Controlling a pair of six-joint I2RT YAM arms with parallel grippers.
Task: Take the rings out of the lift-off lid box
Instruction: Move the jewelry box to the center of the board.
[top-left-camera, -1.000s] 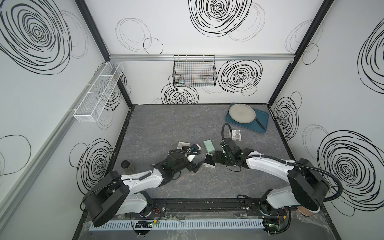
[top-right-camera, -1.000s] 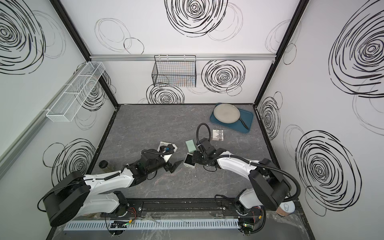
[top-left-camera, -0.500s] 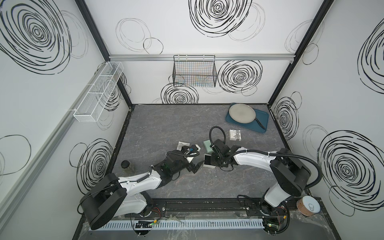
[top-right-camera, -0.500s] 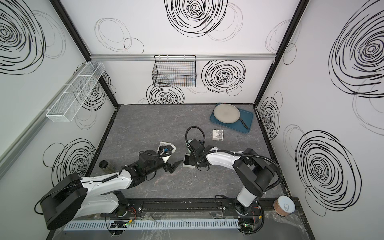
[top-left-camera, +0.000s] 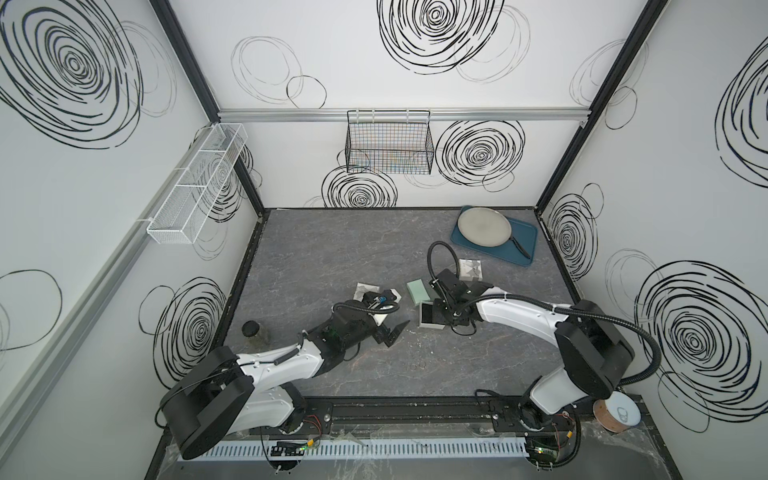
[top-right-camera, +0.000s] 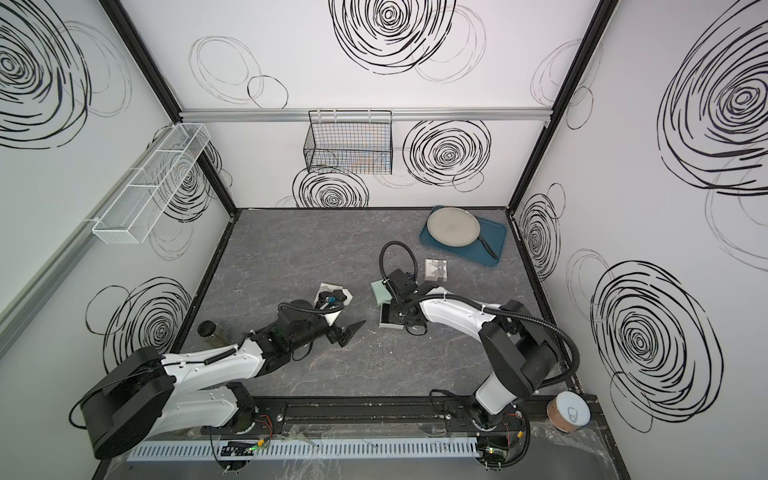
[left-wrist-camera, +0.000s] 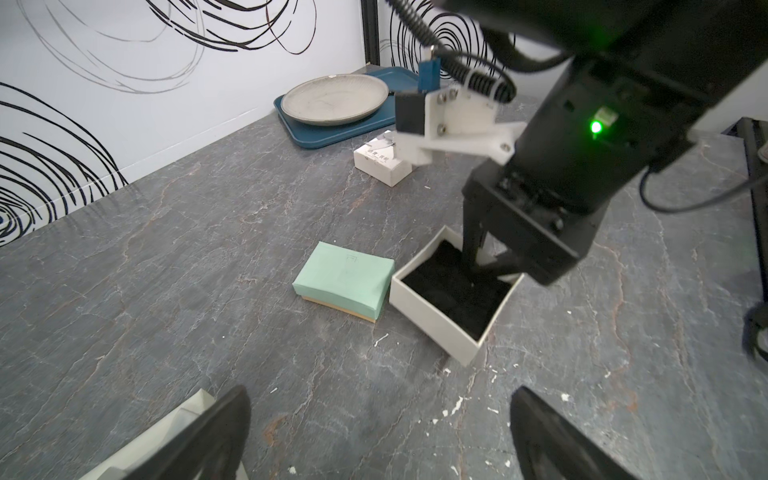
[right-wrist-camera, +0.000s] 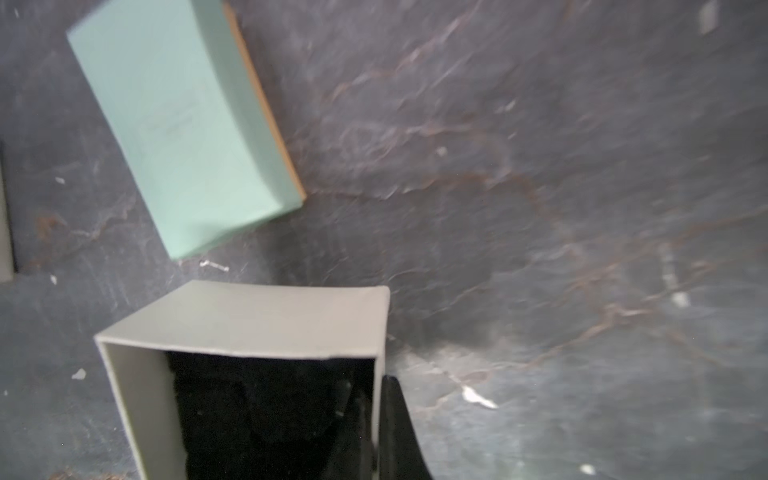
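Observation:
The open white lift-off lid box (top-left-camera: 429, 322) (top-right-camera: 388, 320) (left-wrist-camera: 432, 326) (right-wrist-camera: 249, 318) stands mid-table, its inside lined in black. My right gripper (top-left-camera: 441, 319) (top-right-camera: 400, 317) (left-wrist-camera: 478, 266) (right-wrist-camera: 378, 415) is shut on the box's side wall, one finger inside and one outside. The rings cannot be made out against the dark lining. A few tiny faint round outlines (top-right-camera: 376, 365) on the table in front are too small to name. My left gripper (top-left-camera: 394, 332) (top-right-camera: 347, 331) (left-wrist-camera: 380, 395) hangs open and empty just left of the box.
A mint-green box (top-left-camera: 417, 291) (left-wrist-camera: 345, 282) (right-wrist-camera: 183, 124) lies beside the white box. A small patterned box (top-left-camera: 469, 268) (left-wrist-camera: 380, 160) sits behind. A grey frying pan rests on a blue tray (top-left-camera: 525, 243) at the back right. A white piece (left-wrist-camera: 166, 436) lies under my left finger. A dark jar (top-left-camera: 251, 330) stands at the left.
The right gripper's jaws have closed onto the white box's wall, and the right arm has shifted over the box. The left arm has hardly moved and stays open.

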